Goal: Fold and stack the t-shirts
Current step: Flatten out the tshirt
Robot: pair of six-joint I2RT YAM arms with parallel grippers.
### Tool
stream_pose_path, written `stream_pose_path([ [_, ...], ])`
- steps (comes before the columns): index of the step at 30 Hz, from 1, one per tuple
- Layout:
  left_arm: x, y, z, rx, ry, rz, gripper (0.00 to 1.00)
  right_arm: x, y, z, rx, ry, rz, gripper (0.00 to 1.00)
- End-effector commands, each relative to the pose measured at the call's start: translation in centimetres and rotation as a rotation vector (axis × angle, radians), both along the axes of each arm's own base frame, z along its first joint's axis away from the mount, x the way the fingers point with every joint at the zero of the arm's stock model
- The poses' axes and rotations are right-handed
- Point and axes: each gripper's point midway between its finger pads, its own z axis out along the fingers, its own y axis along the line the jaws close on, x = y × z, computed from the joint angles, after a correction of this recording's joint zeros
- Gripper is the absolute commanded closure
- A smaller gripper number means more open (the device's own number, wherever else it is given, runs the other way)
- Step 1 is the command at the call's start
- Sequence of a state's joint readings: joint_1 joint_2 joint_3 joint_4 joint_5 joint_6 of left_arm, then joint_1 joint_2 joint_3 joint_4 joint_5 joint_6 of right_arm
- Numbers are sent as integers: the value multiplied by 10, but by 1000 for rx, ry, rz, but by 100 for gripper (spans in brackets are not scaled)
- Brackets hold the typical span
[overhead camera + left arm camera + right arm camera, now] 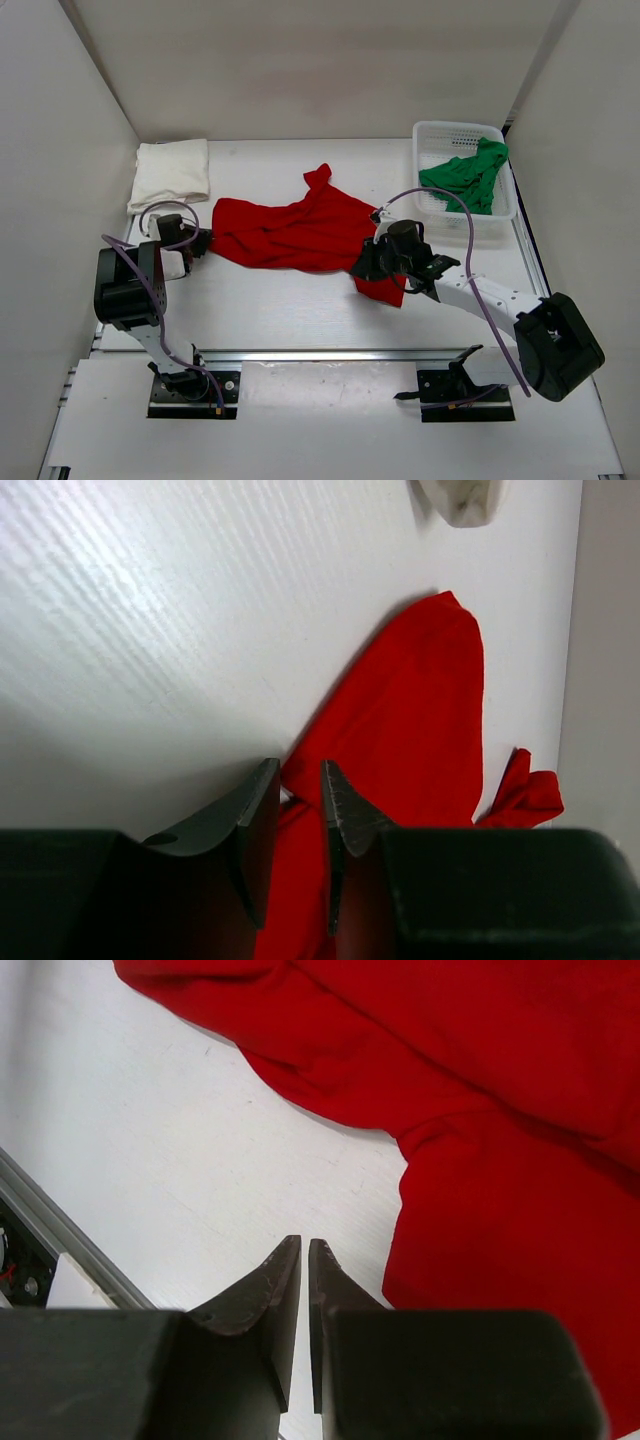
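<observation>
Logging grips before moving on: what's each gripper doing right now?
Left gripper: closing on the red t-shirt.
Right gripper: closed, holding nothing.

Folded shirt (170,172) — spread shirt (300,232) — basket (450,125), left-to-right

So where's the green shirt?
Top view: the green t-shirt lies in the white basket at the far right of the table, beyond the red t-shirt.

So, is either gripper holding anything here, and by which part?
The left gripper is closing on the red t-shirt at its left-end edge; the right gripper holds nothing, jaws shut beside it.
</observation>
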State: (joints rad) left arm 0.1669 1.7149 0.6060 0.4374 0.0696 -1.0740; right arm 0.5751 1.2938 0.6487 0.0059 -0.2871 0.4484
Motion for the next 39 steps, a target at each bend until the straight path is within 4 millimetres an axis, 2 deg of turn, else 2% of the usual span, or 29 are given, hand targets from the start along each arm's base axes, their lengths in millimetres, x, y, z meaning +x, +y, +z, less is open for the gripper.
stream_pose_path([
  [1,5,-1,-6,56,44,-19,67,8,6,14,34,-61,11,93],
  [5,15,-8,-8,65,44,-40,74,9,6,14,35,-59,6,93],
  [6,17,-5,-7,52,42,-23,75,9,7,15,41,-60,7,93],
  [12,35,-6,20,59,-31,-32,88,11,6,13,35,-54,11,93],
  [14,40,0,25,71,-36,-20,95,9,8,12,32,-47,14,93],
  [15,43,-3,26,77,-36,-35,100,11,7,11,29,-47,5,93],
  [17,45,-5,26,62,-38,-47,100,11,7,13,30,-54,15,93],
  [20,43,2,29,60,-43,-38,100,12,6,14,26,-57,7,93],
  [21,44,8,37,62,-61,-27,100,12,7,15,29,-58,10,93],
  [24,40,20,42,73,-54,-13,100,13,8,17,36,-54,10,93],
  [25,37,30,42,88,-40,3,100,13,7,17,28,-62,11,93],
  [26,36,33,44,104,-35,0,100,10,8,12,25,-51,20,93],
  [27,34,41,42,121,-22,14,100,12,9,16,30,-64,22,93],
  [29,31,56,33,126,16,34,100,7,11,11,30,-45,34,93],
  [30,31,54,27,120,28,19,100,7,8,7,28,-29,21,93],
  [32,30,51,8,55,66,-14,90,10,7,9,23,-43,19,93],
  [34,32,49,1,6,67,-24,82,9,6,12,29,-50,20,93],
  [35,31,49,2,6,54,-17,80,9,6,12,29,-52,19,93],
  [39,24,51,3,36,54,-3,57,8,1,8,26,-45,5,93],
])
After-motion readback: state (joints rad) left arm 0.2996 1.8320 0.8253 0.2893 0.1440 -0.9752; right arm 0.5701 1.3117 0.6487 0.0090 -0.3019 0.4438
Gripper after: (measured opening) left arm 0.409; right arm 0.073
